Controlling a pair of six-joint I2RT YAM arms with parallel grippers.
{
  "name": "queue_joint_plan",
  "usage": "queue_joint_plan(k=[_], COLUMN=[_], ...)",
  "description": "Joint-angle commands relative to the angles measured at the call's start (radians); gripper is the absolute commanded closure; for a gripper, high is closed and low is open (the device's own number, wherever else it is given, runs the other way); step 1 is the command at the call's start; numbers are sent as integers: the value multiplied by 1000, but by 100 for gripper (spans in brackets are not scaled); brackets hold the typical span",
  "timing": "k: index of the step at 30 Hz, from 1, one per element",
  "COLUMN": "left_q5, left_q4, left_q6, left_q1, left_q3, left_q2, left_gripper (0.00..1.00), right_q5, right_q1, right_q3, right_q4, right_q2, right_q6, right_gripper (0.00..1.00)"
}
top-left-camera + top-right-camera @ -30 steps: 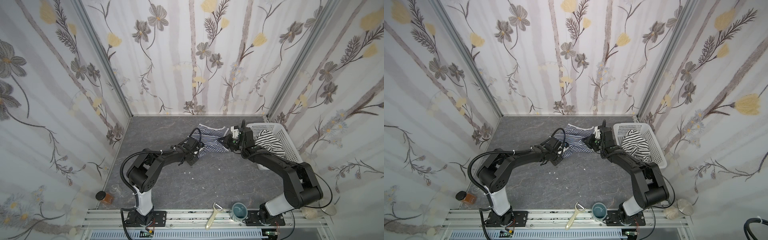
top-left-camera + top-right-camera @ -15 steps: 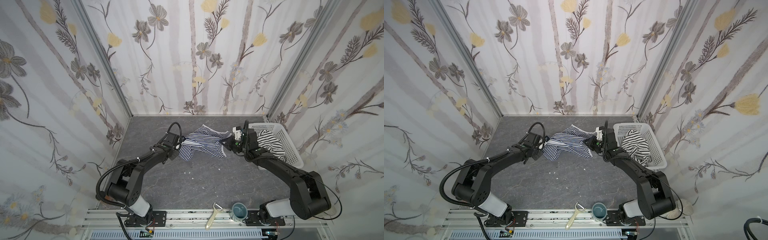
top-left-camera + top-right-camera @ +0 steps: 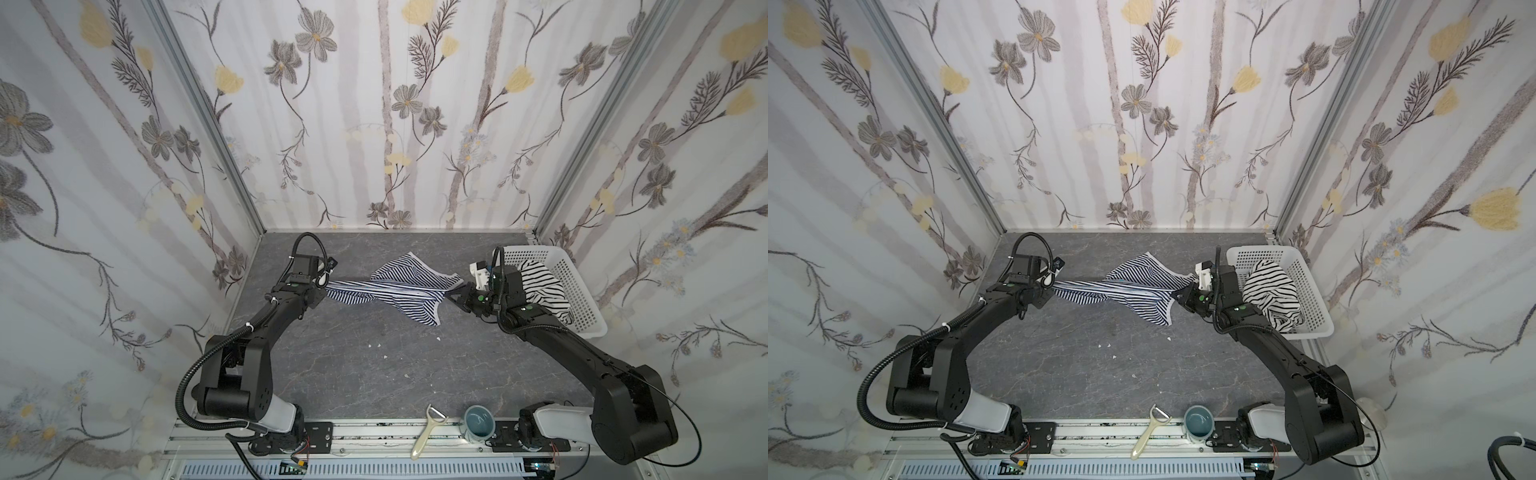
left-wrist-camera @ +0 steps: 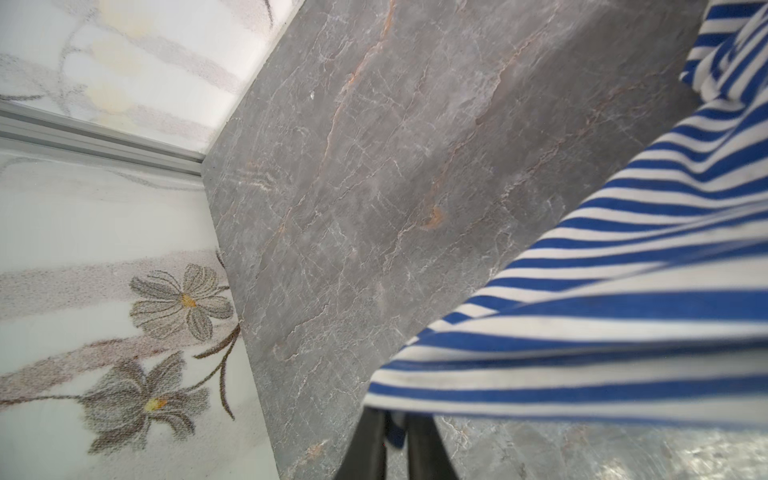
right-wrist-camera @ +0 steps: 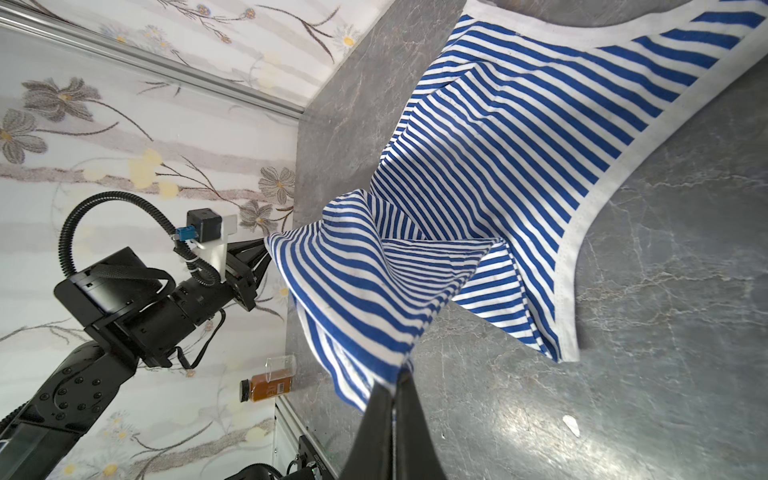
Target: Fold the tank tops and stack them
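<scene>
Navy-striped tank top (image 3: 395, 287) taut between left end effector (image 3: 326, 286), right end effector (image 3: 449, 296).

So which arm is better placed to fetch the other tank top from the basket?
Probably the right. The black-striped tank top sits in the white basket next to the right gripper, while the left gripper is across the table, at the far end of the navy-striped tank top.
</scene>
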Motion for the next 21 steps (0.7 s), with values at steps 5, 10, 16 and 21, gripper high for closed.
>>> queue_joint_plan(k=[5,10,16,21], left_q5=[171,273,476,531], left_q4=[-12,-33,-175,-287], left_q6=[-40,-113,-137,-77], left_q1=[11,31,31,32], left_q3=[-82,-116,-124,-142], left_q2=[-92,-110,-131,-135], left_gripper=[36,34,37,38], right_q5=[15,23,30,29], right_q1=[-6,-8,-14,-15], right_q3=[-81,-97,-101,-102], right_q4=[15,26,26,37], right_q2=[15,31,45,58], right_q6=[-19,-20,-25,-27], right_gripper=[100,99,98,98])
